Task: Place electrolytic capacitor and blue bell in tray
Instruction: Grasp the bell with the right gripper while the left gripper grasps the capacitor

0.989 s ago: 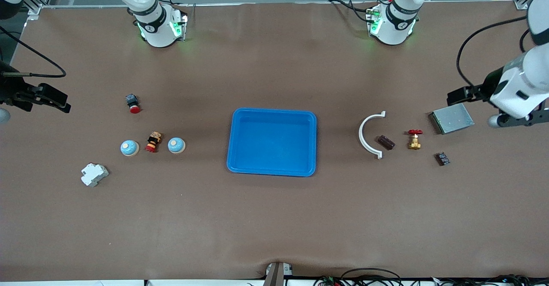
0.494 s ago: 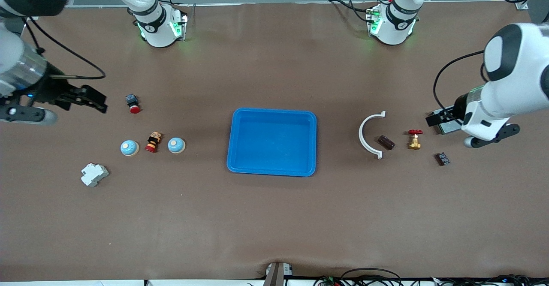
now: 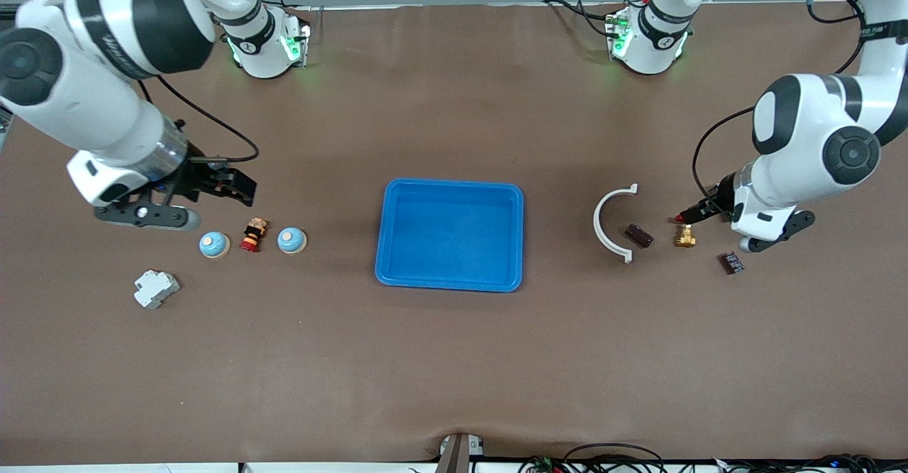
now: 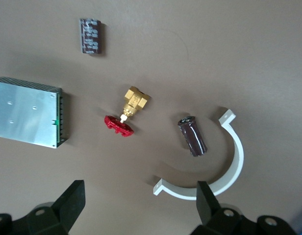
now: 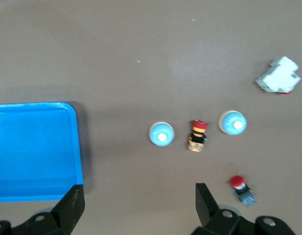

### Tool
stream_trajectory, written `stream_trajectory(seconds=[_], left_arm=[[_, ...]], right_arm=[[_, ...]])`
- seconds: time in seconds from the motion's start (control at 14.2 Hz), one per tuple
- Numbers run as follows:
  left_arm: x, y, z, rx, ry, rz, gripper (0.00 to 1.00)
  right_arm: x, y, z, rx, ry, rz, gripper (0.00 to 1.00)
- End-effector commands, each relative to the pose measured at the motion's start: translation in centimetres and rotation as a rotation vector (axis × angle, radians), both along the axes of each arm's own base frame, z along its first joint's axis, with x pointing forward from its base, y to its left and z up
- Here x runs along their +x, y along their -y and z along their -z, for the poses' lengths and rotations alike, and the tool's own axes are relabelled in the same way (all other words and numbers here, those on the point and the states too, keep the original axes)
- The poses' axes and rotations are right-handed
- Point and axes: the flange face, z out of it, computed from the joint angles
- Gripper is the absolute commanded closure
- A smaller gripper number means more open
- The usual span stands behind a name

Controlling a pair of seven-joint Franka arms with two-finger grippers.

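Note:
The blue tray [image 3: 451, 235] lies mid-table with nothing in it; its corner [image 5: 33, 152] shows in the right wrist view. The dark electrolytic capacitor [image 3: 638, 235] [image 4: 192, 136] lies on its side inside a white curved bracket's [image 3: 608, 225] arc, toward the left arm's end. Two blue bells [image 3: 291, 240] [image 3: 214, 245] stand toward the right arm's end with a small figurine [image 3: 254, 235] between them; the right wrist view shows both bells [image 5: 161, 133] [image 5: 233, 122]. My left gripper [image 3: 699, 210] [image 4: 139, 196] hangs open over the brass valve. My right gripper [image 3: 237, 186] [image 5: 138, 196] hangs open over the red push button.
A brass valve [image 3: 685, 236] with a red handle [image 4: 117, 124], a black relay [image 3: 731, 262] and a grey metal box [image 4: 28, 119] lie near the capacitor. A red push button [image 5: 240, 188] and a white circuit breaker [image 3: 155, 288] lie near the bells.
Both arms have swung in from the table's ends toward the objects. The left arm now hides the grey box, the right gripper hides the push button. Nothing on the table has moved.

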Motion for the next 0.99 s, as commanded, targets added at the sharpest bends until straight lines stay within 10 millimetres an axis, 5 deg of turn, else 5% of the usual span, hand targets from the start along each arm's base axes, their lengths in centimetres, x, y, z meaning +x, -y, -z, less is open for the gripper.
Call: stream_trajectory(seconds=[0.0, 0.42, 0.92], left_arm=[[0.7, 0.8, 3.7, 0.040, -0.015, 0.031, 0.00], [1.4, 3.1, 9.4, 0.079, 0.000, -0.208, 0.00], [1.4, 4.5, 13.4, 0.055, -0.028, -0.310, 0.00]], right_arm=[[-0.4, -1.9, 4.7, -0.001, -0.003, 0.002, 0.00], [0.4, -2.7, 13.4, -0.029, -0.088, -0.009, 0.00], [0.1, -0.6, 19.7, -0.016, -0.059, -0.190, 0.00]])
